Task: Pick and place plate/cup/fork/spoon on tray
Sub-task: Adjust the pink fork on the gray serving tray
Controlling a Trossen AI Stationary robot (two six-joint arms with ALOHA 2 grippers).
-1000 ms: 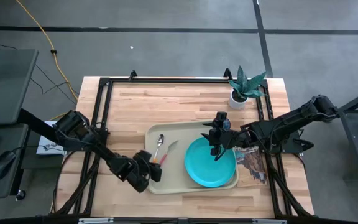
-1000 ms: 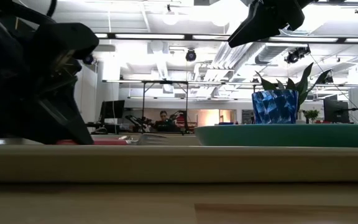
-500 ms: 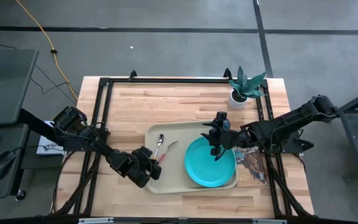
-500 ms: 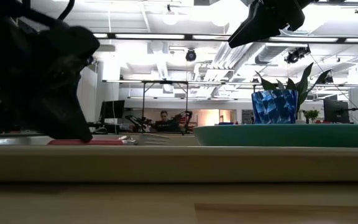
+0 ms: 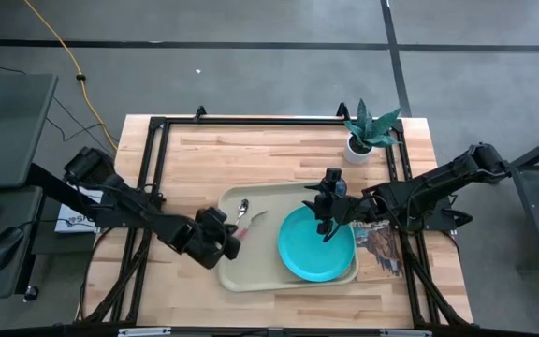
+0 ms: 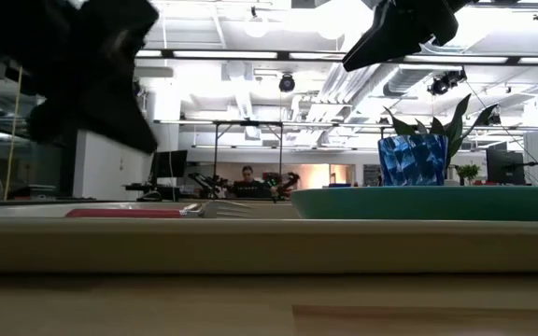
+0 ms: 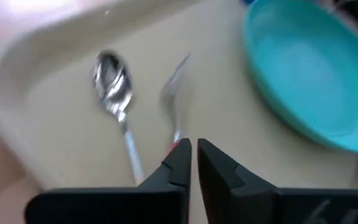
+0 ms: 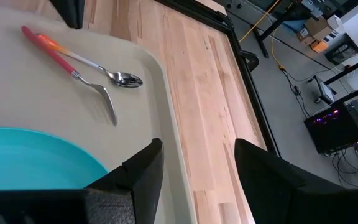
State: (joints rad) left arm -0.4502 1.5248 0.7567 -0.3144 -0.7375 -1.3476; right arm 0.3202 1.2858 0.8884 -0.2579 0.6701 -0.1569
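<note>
On the tray (image 5: 293,273): plate (image 5: 316,243) in the half nearer the potted plant (image 5: 368,128), cup (image 6: 413,160) standing beyond the plate's far edge, spoon (image 5: 240,215) and fork (image 5: 253,225) lying side by side in the other half, handles touching. Above the tray's outer corner, beside the two handles: left gripper (image 5: 225,240), fingers (image 7: 179,163) pressed nearly together, holding nothing. Over the plate's far edge, at the cup: right gripper (image 5: 330,201), jaws partly open, nothing visibly clamped.
</note>
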